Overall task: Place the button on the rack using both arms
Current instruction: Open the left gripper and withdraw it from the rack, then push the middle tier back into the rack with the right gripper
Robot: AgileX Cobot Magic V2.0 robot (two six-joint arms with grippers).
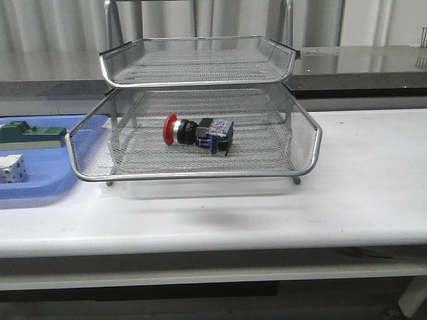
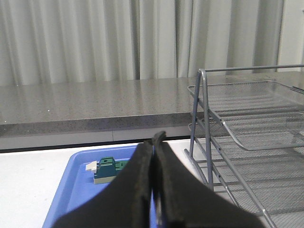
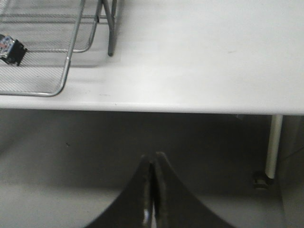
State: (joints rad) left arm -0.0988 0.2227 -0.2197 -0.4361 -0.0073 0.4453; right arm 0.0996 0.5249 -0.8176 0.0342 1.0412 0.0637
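Note:
The button [image 1: 197,132], with its red head, black body and blue rear block, lies on its side in the lower tier of the silver wire-mesh rack [image 1: 200,175]; its blue end [image 3: 10,48] also shows in the right wrist view. Neither arm appears in the front view. My left gripper [image 2: 155,138] is shut with nothing between its fingers, held over the blue tray beside the rack [image 2: 247,142]. My right gripper [image 3: 155,156] is shut and empty, raised in front of the table edge, with the rack's corner still in its view.
A flat blue tray [image 1: 40,190] at the left holds a green block [image 1: 30,134] and a white cube-like part [image 1: 12,168]. The white table [image 1: 360,193] stretches to the right of the rack. A grey counter and curtains stand behind.

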